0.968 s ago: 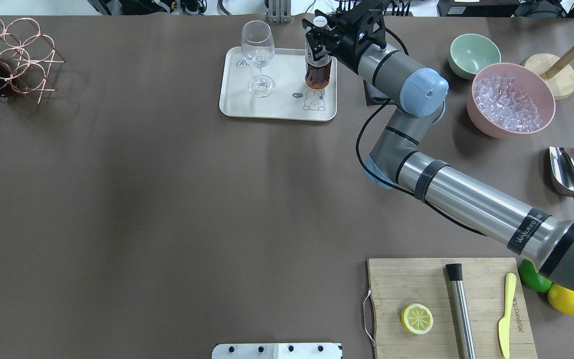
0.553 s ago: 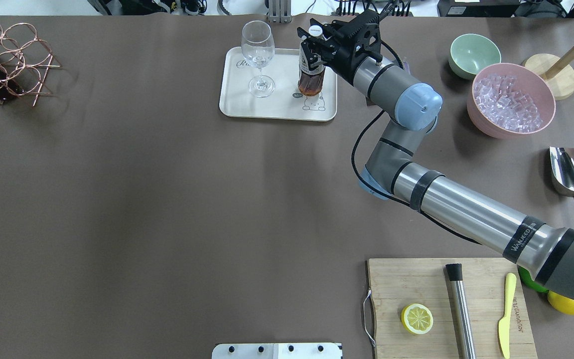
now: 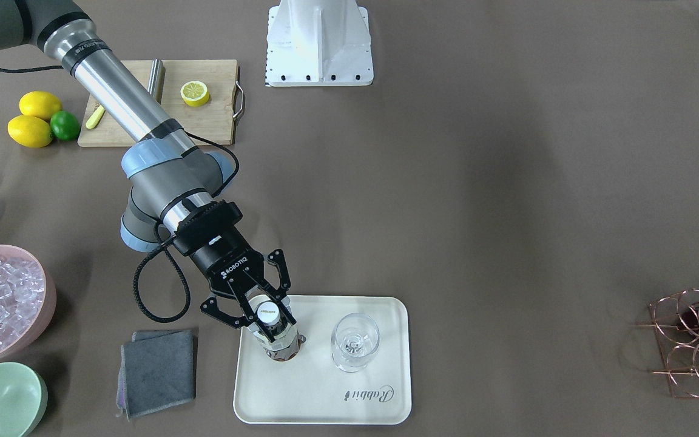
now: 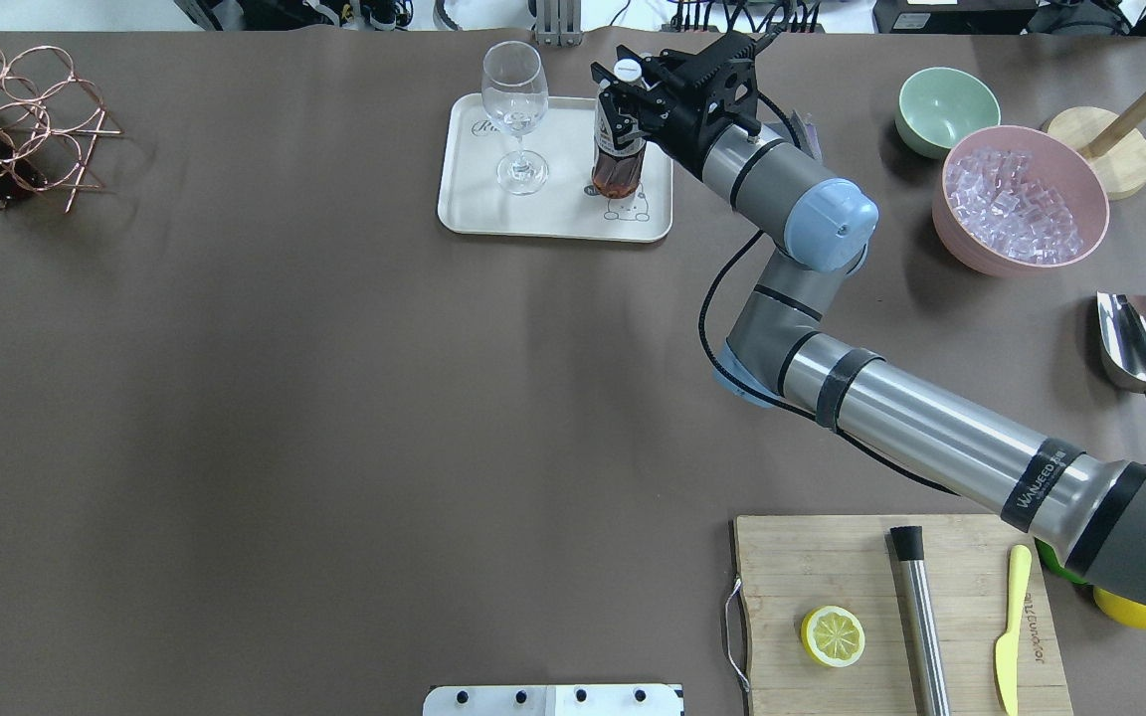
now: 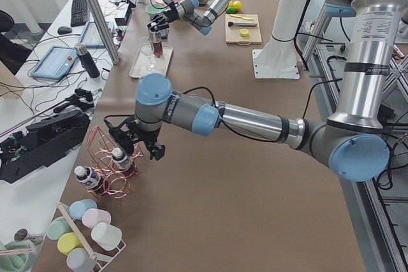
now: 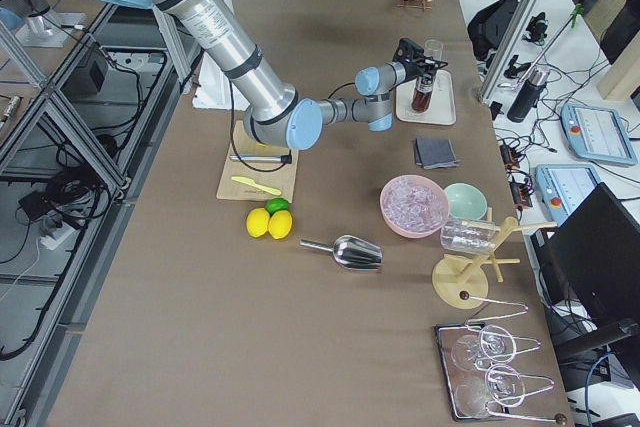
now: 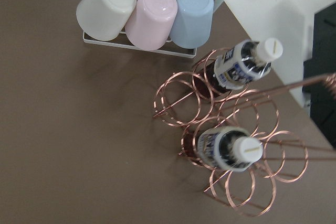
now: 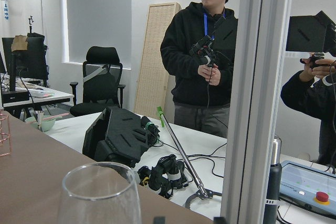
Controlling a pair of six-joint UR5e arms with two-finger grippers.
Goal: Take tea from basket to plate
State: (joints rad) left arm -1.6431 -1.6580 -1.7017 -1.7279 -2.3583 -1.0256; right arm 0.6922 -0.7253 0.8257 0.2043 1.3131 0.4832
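Overhead exterior gives me one wide desk (image 4: 334, 398), its whole top plain brown and faintly creased. Through the right wrist camera I look past its edge into an office. I see pale walls, one black chair (image 8: 102, 77) and one operator (image 8: 202, 61) in a black hoodie holding a controller. A second person (image 8: 310, 93) is partly visible at the side.

My right hand (image 4: 623, 111) is clamped on the upper part of one tea (image 4: 616, 171). It stands upright on the plate (image 4: 553, 221), base by the rabbit drawing (image 4: 626, 207), near the single glass (image 4: 515, 109) on the same plate. Two more bottles (image 7: 228, 148) sit in the basket (image 7: 231, 129), which has six rings and stands at the desk's left end. My left hand (image 5: 141, 146) hangs just above that basket in the left side view. Its fingers are apart.

I count:
- two bowls, a pink bowl (image 4: 953, 237) full of ice (image 4: 1016, 194) and a green bowl (image 4: 946, 107)
- two lemons (image 3: 31, 130) and one lime (image 3: 65, 125)
- one lemon half (image 3: 195, 93) on one board (image 3: 204, 124)
- one scoop (image 4: 1135, 343)
- one grey cloth (image 3: 158, 370)
- six upturned cups (image 7: 155, 19) in the left wrist view
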